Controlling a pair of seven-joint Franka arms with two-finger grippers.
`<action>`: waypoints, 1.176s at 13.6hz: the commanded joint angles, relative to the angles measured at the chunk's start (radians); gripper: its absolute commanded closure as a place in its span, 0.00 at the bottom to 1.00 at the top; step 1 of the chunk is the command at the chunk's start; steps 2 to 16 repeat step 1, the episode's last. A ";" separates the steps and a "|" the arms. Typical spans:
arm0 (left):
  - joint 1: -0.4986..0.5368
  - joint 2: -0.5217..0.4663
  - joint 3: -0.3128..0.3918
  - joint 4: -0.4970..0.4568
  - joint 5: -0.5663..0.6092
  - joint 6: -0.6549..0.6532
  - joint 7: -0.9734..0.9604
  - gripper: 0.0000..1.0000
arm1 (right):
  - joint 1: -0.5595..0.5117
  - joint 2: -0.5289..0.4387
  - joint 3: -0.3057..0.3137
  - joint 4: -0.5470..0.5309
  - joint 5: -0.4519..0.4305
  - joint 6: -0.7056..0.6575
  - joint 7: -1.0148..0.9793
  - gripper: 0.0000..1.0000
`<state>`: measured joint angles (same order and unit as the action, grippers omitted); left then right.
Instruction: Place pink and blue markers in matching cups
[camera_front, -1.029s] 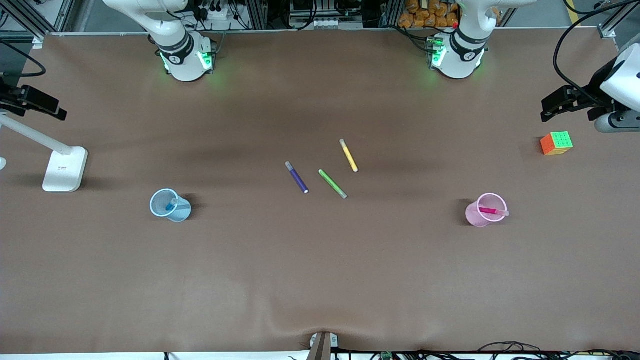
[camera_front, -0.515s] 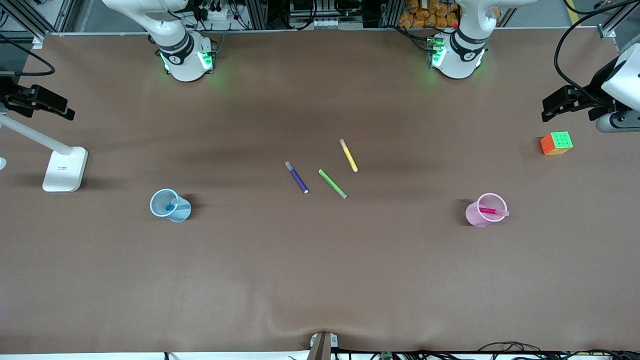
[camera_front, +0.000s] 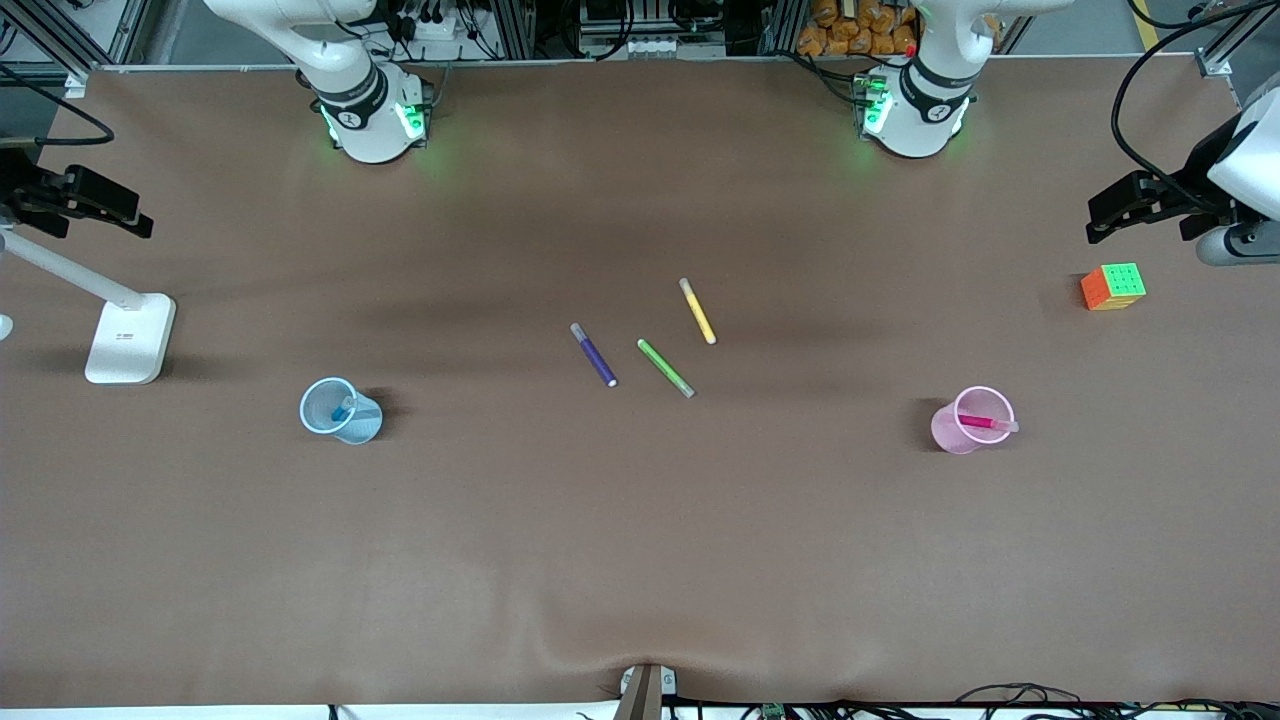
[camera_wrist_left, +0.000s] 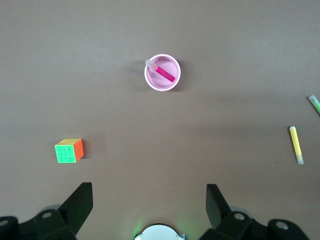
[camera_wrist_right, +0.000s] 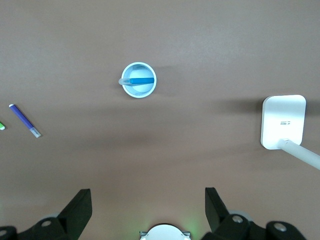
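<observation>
Pink marker (camera_front: 977, 422) sits inside the pink cup (camera_front: 952, 430), slanted, its pale cap leaning on the rim toward the left arm's end of the surface (camera_front: 640, 560). Blue marker (camera_front: 342, 410) likewise leans in the blue cup (camera_front: 352, 424), toward the middle of the surface. Both cups stand upright, nearer the front camera than everything else on the surface. By the look of it both placements are done.

Mid-surface, slightly farther: purple pen (camera_front: 594, 355), green pen (camera_front: 666, 368), yellow pen (camera_front: 698, 311), lying flat, apart from one another, untouched.

Farther again: a colour cube (camera_front: 1113, 286) at the left arm's end, a white lamp base (camera_front: 130, 338) at the right arm's end.

Left gripper (camera_wrist_left: 149, 200) hangs high, jaws spread wide, holding nothing; the pink cup lies straight out ahead of them, well apart. Right gripper (camera_wrist_right: 148, 200) is the same, released and empty, blue cup well ahead of it. Each arm is nearer its own cup. Neither reaches; judgement: no grasp left to make, only a retreat.
</observation>
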<state>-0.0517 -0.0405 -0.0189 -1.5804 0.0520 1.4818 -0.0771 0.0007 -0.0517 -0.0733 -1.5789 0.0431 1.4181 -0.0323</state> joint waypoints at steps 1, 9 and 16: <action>0.006 -0.009 0.002 0.005 -0.020 -0.018 0.020 0.00 | 0.004 -0.013 -0.005 0.005 0.000 -0.008 -0.015 0.00; 0.006 -0.009 0.002 0.005 -0.020 -0.018 0.020 0.00 | 0.004 -0.013 -0.005 0.005 0.000 -0.008 -0.015 0.00; 0.006 -0.009 0.002 0.005 -0.020 -0.018 0.020 0.00 | 0.004 -0.013 -0.005 0.005 0.000 -0.008 -0.015 0.00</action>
